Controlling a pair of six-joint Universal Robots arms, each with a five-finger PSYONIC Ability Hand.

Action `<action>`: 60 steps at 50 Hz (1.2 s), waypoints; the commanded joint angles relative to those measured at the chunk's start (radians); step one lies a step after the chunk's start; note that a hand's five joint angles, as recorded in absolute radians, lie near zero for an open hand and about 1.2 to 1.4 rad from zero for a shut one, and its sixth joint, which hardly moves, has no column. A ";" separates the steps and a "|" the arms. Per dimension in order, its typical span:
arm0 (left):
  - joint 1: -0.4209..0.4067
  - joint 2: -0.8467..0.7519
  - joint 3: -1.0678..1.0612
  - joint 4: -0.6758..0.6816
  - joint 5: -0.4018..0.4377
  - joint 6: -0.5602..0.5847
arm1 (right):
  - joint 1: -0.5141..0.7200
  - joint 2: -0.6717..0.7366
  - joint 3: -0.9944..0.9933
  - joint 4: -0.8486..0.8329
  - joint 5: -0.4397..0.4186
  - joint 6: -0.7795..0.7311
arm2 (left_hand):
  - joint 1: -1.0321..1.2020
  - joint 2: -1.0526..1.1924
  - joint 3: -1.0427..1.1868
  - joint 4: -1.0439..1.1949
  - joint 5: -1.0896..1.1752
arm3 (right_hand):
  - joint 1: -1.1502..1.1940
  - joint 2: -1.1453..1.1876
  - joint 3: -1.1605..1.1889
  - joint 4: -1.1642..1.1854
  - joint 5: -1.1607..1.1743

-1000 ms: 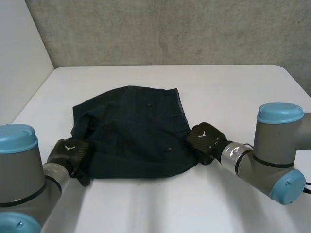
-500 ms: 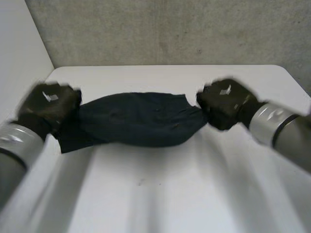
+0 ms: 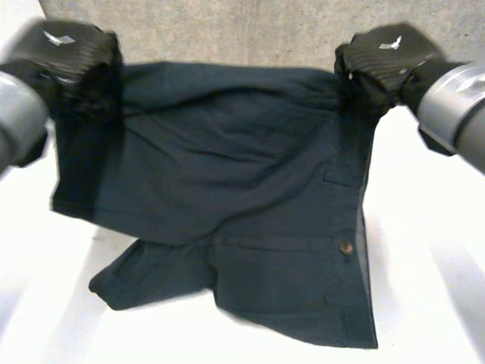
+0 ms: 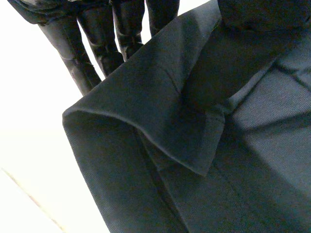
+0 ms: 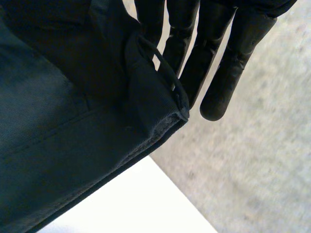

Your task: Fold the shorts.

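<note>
The left robot hand (image 3: 68,53), at 10 o'clock, pinches one upper corner of the shorts (image 3: 227,189). The dark cloth hangs from both hands toward 6 o'clock, its held edge running 9 to 3 o'clock, with one leg trailing at 7 o'clock. The right robot hand (image 3: 386,61), at 2 o'clock, grips the opposite corner, above a button (image 3: 347,248). Neither hand is nearer. The white desk (image 3: 432,288) lies below, and the way down looks unobstructed.
</note>
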 commanded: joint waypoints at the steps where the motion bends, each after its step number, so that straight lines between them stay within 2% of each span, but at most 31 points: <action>1: -0.021 -0.418 0.300 0.119 -0.042 0.003 | 0.013 0.262 -0.145 -0.125 0.146 -0.018 | 0.276 0.199 0.210 0.195 0.245 | 0.421 0.219 0.224 0.205 0.239; 5: -0.045 -0.628 0.542 0.170 -0.076 0.006 | 0.014 0.380 -0.213 -0.290 0.235 -0.023 | 0.276 0.199 0.210 0.195 0.245 | 0.421 0.219 0.224 0.205 0.239; 6: -0.047 -0.665 0.588 0.183 -0.081 0.006 | 0.014 0.415 -0.224 -0.389 0.269 -0.029 | 0.276 0.199 0.210 0.195 0.245 | 0.421 0.219 0.224 0.205 0.239; 9: -0.067 -0.780 0.731 0.254 -0.085 0.000 | 0.019 0.453 -0.218 -0.545 0.309 -0.037 | 0.274 0.196 0.208 0.193 0.243 | 0.421 0.219 0.224 0.205 0.239; 10: -0.073 -0.801 0.749 0.275 -0.082 0.003 | 0.022 0.476 -0.209 -0.632 0.311 -0.043 | 0.044 -0.034 -0.022 -0.037 0.013 | 0.421 0.219 0.224 0.205 0.239; 11: -0.087 -0.832 0.771 0.327 -0.078 0.007 | 0.024 0.489 -0.205 -0.671 0.311 -0.044 | -0.577 -0.655 -0.643 -0.658 -0.608 | 0.172 -0.030 -0.025 -0.044 -0.010; 12: -0.093 -0.841 0.773 0.354 -0.076 0.007 | 0.027 0.506 -0.204 -0.698 0.306 -0.050 | -0.871 -0.949 -0.937 -0.952 -0.902 | -0.473 -0.675 -0.670 -0.689 -0.655; 13: -0.097 -0.848 0.771 0.380 -0.076 0.007 | 0.028 0.513 -0.204 -0.700 0.303 -0.057 | -0.945 -1.023 -1.012 -1.027 -0.977 | -0.790 -0.992 -0.987 -1.007 -0.973; 17: -0.114 -0.852 0.748 0.469 -0.087 0.007 | 0.036 0.549 -0.209 -0.622 0.278 -0.104 | -0.945 -1.023 -1.012 -1.027 -0.977 | -0.801 -1.003 -0.998 -1.017 -0.983; 22: -0.140 -0.811 0.638 0.478 -0.096 0.006 | 0.042 0.477 -0.147 -0.498 0.275 -0.107 | -0.945 -1.023 -1.012 -1.027 -0.977 | -0.801 -1.003 -0.998 -1.017 -0.983; 28: -0.148 -0.635 0.396 0.447 -0.094 0.000 | 0.030 0.346 -0.022 -0.384 0.263 -0.106 | -0.945 -1.023 -1.012 -1.027 -0.977 | -0.801 -1.003 -0.998 -1.017 -0.983; 35: -0.171 -0.415 0.034 0.386 -0.094 -0.008 | -0.002 0.233 0.182 -0.240 0.168 -0.109 | -0.874 -0.952 -0.940 -0.955 -0.905 | -0.801 -1.003 -0.998 -1.017 -0.983; 38: -0.200 -0.340 -0.116 0.348 -0.094 -0.023 | -0.030 0.194 0.279 -0.205 0.117 -0.110 | -0.740 -0.818 -0.806 -0.821 -0.771 | -0.801 -1.003 -0.998 -1.017 -0.983; 42: -0.223 -0.273 -0.265 0.305 -0.091 -0.087 | -0.056 0.176 0.388 -0.202 0.061 -0.115 | -0.493 -0.571 -0.560 -0.575 -0.525 | -0.691 -0.893 -0.888 -0.907 -0.873; 45: -0.228 -0.246 -0.330 0.279 -0.088 -0.135 | -0.085 0.174 0.452 -0.208 0.016 -0.123 | -0.443 -0.520 -0.509 -0.524 -0.474 | -0.530 -0.732 -0.727 -0.746 -0.712; 51: -0.236 -0.251 -0.402 0.214 -0.081 -0.215 | -0.130 0.179 0.514 -0.251 -0.053 -0.126 | -0.269 -0.347 -0.336 -0.351 -0.301 | -0.426 -0.629 -0.623 -0.643 -0.609; 55: -0.228 -0.266 -0.406 0.208 -0.078 -0.218 | -0.139 0.211 0.528 -0.344 -0.070 -0.127 | -0.325 -0.403 -0.391 -0.406 -0.356 | -0.379 -0.582 -0.576 -0.596 -0.562; 60: -0.210 -0.325 -0.383 0.220 -0.081 -0.214 | -0.139 0.285 0.517 -0.453 -0.061 -0.129 | -0.542 -0.620 -0.608 -0.623 -0.573 | -0.315 -0.518 -0.512 -0.532 -0.498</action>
